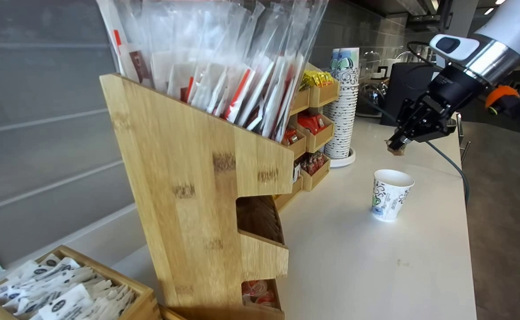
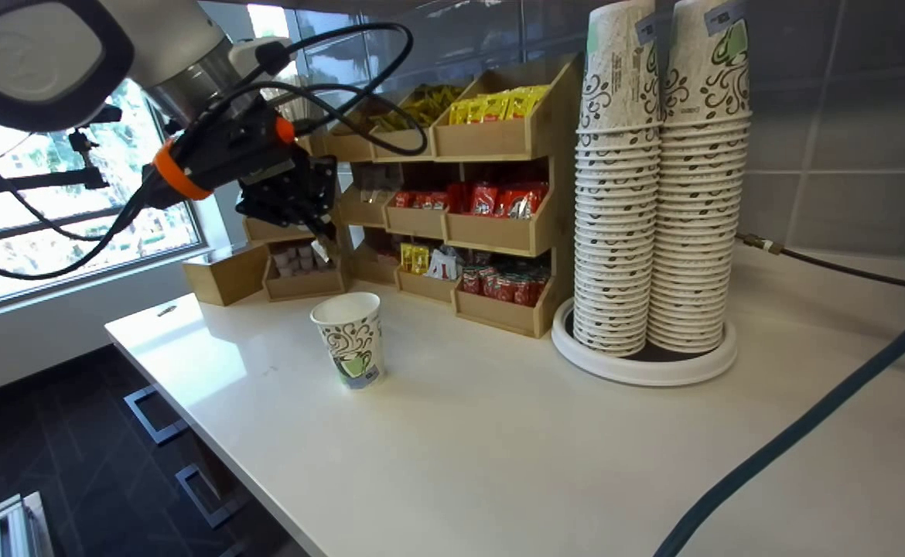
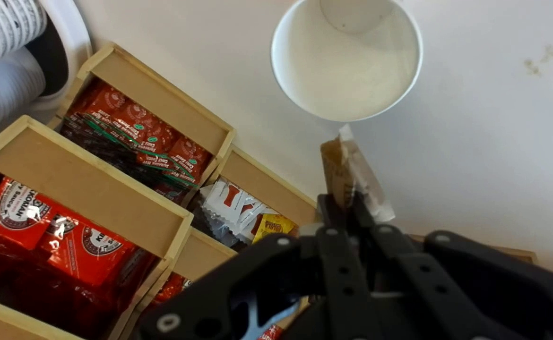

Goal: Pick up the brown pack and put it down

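The jaws of the gripper point(image 3: 347, 203) are drawn nearly together, and the brown pack point(image 3: 337, 172) is pinched between their tips, one end held and the rest sticking out past them. A whitish sheet point(image 3: 367, 179) leans alongside; whether it belongs to the same pack or is a separate piece, I cannot tell. In both exterior views the jaws slant downward and hang, pack included, above the white counter point(image 2: 460, 464).

Nearest to the jaws is a paper cup point(image 1: 391, 198), upright on the counter and lower than the tips. In the wrist view its mouth lies straight ahead of the jaws, the pack's free end showing just short of the rim, so the cup stands directly before them.

Left of the jaws in that view sit wooden bins point(image 3: 87, 177) with red packets point(image 3: 87, 241), darker red sauce packets point(image 3: 139, 134), white packets point(image 3: 234, 205) and a yellow packet point(image 3: 272, 226). Past these, farther from the jaws, two tall stacks of cups point(image 2: 615, 232) rise from a white round tray point(image 2: 646, 374). Well apart from the jaws are a teal hose point(image 2: 808, 422), a tall wooden rack point(image 1: 193, 213) filled with clear wrappers point(image 1: 224, 53), and a box point(image 1: 149, 302) of white sachets point(image 1: 64, 293).
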Controlling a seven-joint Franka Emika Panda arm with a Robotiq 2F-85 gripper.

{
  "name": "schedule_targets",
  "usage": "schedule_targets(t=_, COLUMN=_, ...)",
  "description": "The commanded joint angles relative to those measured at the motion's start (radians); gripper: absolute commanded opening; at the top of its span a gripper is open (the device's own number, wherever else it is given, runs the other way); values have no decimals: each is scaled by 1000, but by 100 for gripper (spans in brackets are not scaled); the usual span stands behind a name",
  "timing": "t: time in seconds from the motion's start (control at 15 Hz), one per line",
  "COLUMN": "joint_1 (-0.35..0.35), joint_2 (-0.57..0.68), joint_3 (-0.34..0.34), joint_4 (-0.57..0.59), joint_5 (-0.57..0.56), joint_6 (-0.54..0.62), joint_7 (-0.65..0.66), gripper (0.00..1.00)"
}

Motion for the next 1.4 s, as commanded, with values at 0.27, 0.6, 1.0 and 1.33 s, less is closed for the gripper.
schedule_targets(t=0.27, joint_1=129, joint_2=23, joint_3=-146, joint_4=1, joint_5=190, joint_6=94, joint_7=-90, gripper=2)
schedule_targets(t=0.6, joint_1=198, joint_2=30, joint_3=-237, joint_4=0, joint_5=274, joint_6=117, joint_7=-152, gripper=2)
schedule_targets(t=1.0, joint_1=301, joint_2=19, joint_3=-364, joint_4=-1, joint_5=342, joint_6=167, joint_7=-247, gripper=2)
schedule_targets(t=1.33, joint_1=358, joint_2=11, joint_3=-445, joint_4=-1, joint_5=335, joint_6=175, joint_7=-271, gripper=2)
